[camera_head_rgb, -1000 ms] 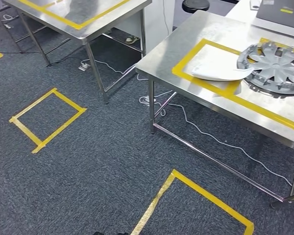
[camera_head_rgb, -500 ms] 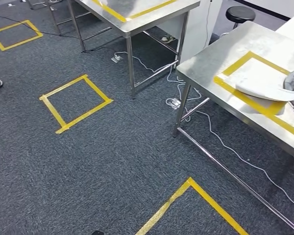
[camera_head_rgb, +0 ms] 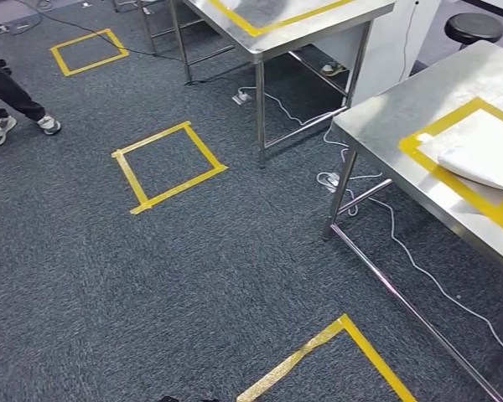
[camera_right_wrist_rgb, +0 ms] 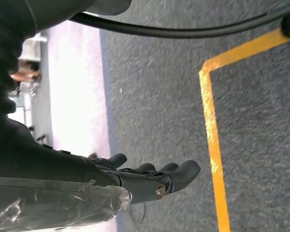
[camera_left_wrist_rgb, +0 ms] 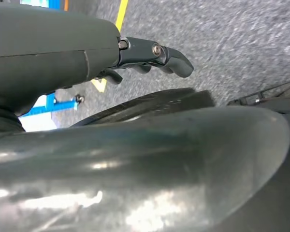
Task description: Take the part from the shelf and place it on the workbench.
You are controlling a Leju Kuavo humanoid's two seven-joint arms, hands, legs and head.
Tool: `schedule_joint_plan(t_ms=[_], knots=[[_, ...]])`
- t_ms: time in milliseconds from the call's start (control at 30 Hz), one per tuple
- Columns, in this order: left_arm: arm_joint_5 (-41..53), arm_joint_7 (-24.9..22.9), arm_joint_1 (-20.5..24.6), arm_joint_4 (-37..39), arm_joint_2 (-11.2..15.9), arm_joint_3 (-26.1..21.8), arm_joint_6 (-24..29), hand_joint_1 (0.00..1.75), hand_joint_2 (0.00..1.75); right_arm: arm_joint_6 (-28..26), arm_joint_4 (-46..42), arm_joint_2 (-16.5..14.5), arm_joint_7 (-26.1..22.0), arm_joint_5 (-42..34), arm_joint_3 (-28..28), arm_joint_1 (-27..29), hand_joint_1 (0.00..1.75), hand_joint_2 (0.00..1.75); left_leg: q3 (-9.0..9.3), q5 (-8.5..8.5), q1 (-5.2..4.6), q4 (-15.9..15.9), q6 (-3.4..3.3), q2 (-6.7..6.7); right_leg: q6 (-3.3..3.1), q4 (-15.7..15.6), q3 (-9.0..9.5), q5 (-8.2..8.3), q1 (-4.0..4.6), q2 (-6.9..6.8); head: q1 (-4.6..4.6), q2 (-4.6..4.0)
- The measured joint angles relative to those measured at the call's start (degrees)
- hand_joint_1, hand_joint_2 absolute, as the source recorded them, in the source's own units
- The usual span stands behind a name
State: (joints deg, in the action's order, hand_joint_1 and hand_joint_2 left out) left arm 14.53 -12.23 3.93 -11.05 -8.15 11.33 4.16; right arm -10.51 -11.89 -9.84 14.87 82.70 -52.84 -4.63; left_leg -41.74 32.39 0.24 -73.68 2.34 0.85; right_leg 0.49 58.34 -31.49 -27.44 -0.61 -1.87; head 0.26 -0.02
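Note:
A steel workbench stands at the right of the head view, with a yellow tape rectangle on its top and a white curved sheet lying inside the tape. My left hand hangs over the grey carpet in the left wrist view, fingers stretched out with nothing in them. My right hand hangs beside a yellow tape line on the floor in the right wrist view, its fingers also extended and holding nothing.
A second steel table stands at the back. Yellow tape squares mark the carpet, one corner close in front of me. A person's legs are at the far left. A white cable trails under the workbench; a black stool stands behind it.
The camera has turned left: the workbench slid to the right edge, the grey wheel cover on it passed out of the picture, and a person's legs came into view at the left.

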Motion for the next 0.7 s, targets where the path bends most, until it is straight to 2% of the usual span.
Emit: schedule_joint_plan(t_ms=[33, 67, 100, 133, 167, 200, 233, 267, 300, 367, 400, 433, 467, 500, 533, 567, 600, 667, 700], knots=[[0.0, 0.0, -0.1, 0.0, 0.0, 0.0, 0.0, 0.00, 0.00, -0.3, 0.0, 0.0, 0.2, 0.1, 0.0, 0.0, 0.00, 1.75, 0.28, -0.88, 0.00, 0.5, -0.03, -0.10, -0.01, 0.0, 0.03, -0.03, 0.04, -0.71, -0.01, 0.00], [0.1, 0.0, -0.1, 0.0, 0.0, 0.0, 0.0, 0.00, 0.00, -0.7, 0.0, 0.0, 0.4, 0.1, 0.0, -0.1, 0.00, 1.75, 1.70, -2.58, 0.00, 3.1, -0.09, -0.46, 0.04, 0.0, 0.09, -0.08, 0.06, -1.37, -0.01, 0.00], [0.1, -0.1, -0.1, 0.0, 0.0, 0.0, 0.0, 0.00, 0.00, -1.0, 0.0, 0.0, 0.6, 0.2, 0.0, -0.2, 0.00, 1.75, 3.84, -4.52, -0.02, 6.9, -0.18, -1.59, 0.17, 0.0, 0.22, -0.16, 0.11, -1.96, -0.02, 0.00], [0.2, -0.1, 0.0, 0.0, 0.0, 0.0, 0.1, 0.00, 0.00, -1.2, 0.0, 0.0, 0.8, 0.2, 0.0, -0.2, 0.00, 1.75, 6.02, -5.89, -0.14, 10.8, -0.18, -3.33, 0.41, 0.1, 0.33, -0.35, 0.32, -2.51, -0.09, 0.00], [0.2, -0.1, 0.1, 0.0, 0.0, 0.0, 0.1, 0.00, 0.00, -1.4, 0.0, 0.0, 1.0, 0.3, 0.0, -0.2, 0.00, 1.75, 7.67, -6.72, -0.26, 13.9, -0.42, -4.70, 0.69, 0.2, 0.44, -0.53, 0.54, -3.06, -0.13, 0.00], [0.3, -0.1, 0.3, 0.0, -0.1, 0.0, 0.2, 0.00, 0.00, -1.6, 0.0, 0.0, 1.1, 0.3, 0.0, -0.2, 0.00, 1.75, 8.53, -6.91, -0.38, 15.6, -0.67, -5.69, 0.98, 0.2, 0.57, -0.70, 0.77, -3.61, -0.11, 0.00], [0.4, -0.1, 0.3, 0.0, 0.0, 0.0, 0.2, 0.00, 0.00, -1.7, 0.0, 0.0, 1.2, 0.3, 0.0, -0.2, 0.00, 1.75, 8.68, -6.71, -0.53, 16.3, -0.97, -5.69, 1.23, 0.2, 0.72, -0.83, 0.92, -4.24, -0.08, 0.00], [0.4, -0.1, 0.3, 0.0, 0.0, 0.0, 0.3, 0.00, 0.00, -1.7, 0.0, 0.0, 1.3, 0.4, 0.0, -0.2, 0.00, 1.75, 8.56, -6.72, -0.54, 16.3, -1.46, -4.87, 1.46, 0.0, 0.94, -0.90, 0.89, -4.92, 0.00, 0.00], [0.4, -0.1, 0.2, 0.0, 0.0, 0.0, 0.4, 0.00, 0.00, -1.8, 0.0, 0.0, 1.3, 0.4, 0.0, -0.3, 0.00, 1.75, 8.52, -6.80, -0.49, 16.4, -1.77, -4.18, 1.78, 0.1, 1.05, -1.14, 0.79, -4.74, 0.09, 0.00], [0.4, -0.1, 0.1, 0.0, 0.0, 0.0, 0.5, 0.00, 0.00, -1.9, 0.0, 0.0, 1.3, 0.4, 0.0, -0.3, 0.00, 1.75, 8.52, -7.04, -0.31, 16.6, -2.44, -2.74, 2.33, 2.7, 0.03, -2.98, 0.53, -2.35, 0.32, 0.00], [0.4, 0.0, 0.1, 0.0, 0.0, 0.0, 0.5, 0.00, 0.00, -1.9, 0.0, 0.0, 1.3, 0.4, 0.0, -0.2, 0.00, 1.75, 8.51, -7.13, -0.23, 16.6, -2.69, -2.02, 2.51, 5.6, -1.35, -4.61, 0.45, -0.62, 0.46, 0.00], [0.4, 0.0, 0.2, 0.0, 0.0, 0.0, 0.6, 0.00, 0.00, -1.9, 0.0, 0.0, 1.3, 0.4, 0.0, -0.1, 0.00, 1.75, 8.47, -7.17, -0.24, 16.6, -2.88, -1.27, 2.55, 9.3, -3.12, -6.37, 0.44, 0.51, 0.58, 0.00], [0.5, 0.0, 0.3, 0.0, 0.0, 0.0, 0.5, 0.00, 0.00, -1.9, 0.0, 0.0, 1.3, 0.4, 0.0, 0.0, 0.00, 1.75, 8.45, -7.20, -0.26, 16.6, -3.00, -0.46, 2.56, 12.8, -4.91, -7.69, 0.45, 1.06, 0.65, 0.00], [0.7, 0.0, 0.3, 0.0, 0.0, 0.0, 0.4, 0.00, 0.00, -1.9, 0.0, 0.0, 1.3, 0.4, 0.0, 0.1, 0.00, 1.75, 8.47, -7.21, -0.27, 16.6, -3.06, 0.41, 2.54, 15.0, -6.16, -8.09, 0.46, 1.37, 0.68, 0.00], [1.0, 0.0, 0.3, 0.0, 0.0, 0.1, 0.2, 0.00, 0.00, -1.9, 0.0, 0.0, 1.3, 0.4, 0.0, 0.2, 0.00, 1.75, 8.51, -7.23, -0.28, 16.6, -3.07, 1.28, 2.48, 15.3, -6.53, -7.39, 0.43, 1.57, 0.72, 0.00], [1.4, -0.1, 0.2, 0.0, 0.0, 0.2, 0.0, 0.00, 0.00, -1.9, 0.0, 0.0, 1.2, 0.4, 0.0, 0.2, 0.00, 1.75, 8.59, -7.25, -0.26, 16.6, -3.03, 2.17, 2.42, 13.4, -5.91, -5.71, 0.34, 1.84, 0.72, 0.00], [1.7, -0.1, 0.2, 0.0, 0.0, 0.4, -0.3, 0.00, 0.00, -1.9, 0.0, 0.0, 1.2, 0.4, 0.0, 0.2, 0.00, 1.75, 8.66, -7.26, -0.22, 16.6, -2.92, 3.00, 2.39, 10.0, -4.45, -3.50, 0.17, 2.51, 0.72, 0.00], [2.1, -0.3, 0.2, 0.0, 0.0, 0.9, -0.6, 0.00, 0.00, -1.9, 0.0, 0.0, 1.1, 0.4, 0.0, 0.1, 0.00, 1.75, 8.56, -7.33, -0.26, 16.4, -2.41, 4.46, 2.35, 3.4, -1.53, -0.79, -0.33, 5.16, 0.68, 0.00], [2.2, -0.4, 0.2, 0.0, 0.0, 1.0, -0.8, 0.00, 0.00, -1.9, 0.0, 0.0, 1.0, 0.4, 0.0, 0.0, 0.00, 1.75, 8.38, -7.44, -0.24, 16.4, -2.06, 5.05, 2.26, 1.6, -0.74, -0.36, -0.44, 6.15, 0.69, 0.00]])
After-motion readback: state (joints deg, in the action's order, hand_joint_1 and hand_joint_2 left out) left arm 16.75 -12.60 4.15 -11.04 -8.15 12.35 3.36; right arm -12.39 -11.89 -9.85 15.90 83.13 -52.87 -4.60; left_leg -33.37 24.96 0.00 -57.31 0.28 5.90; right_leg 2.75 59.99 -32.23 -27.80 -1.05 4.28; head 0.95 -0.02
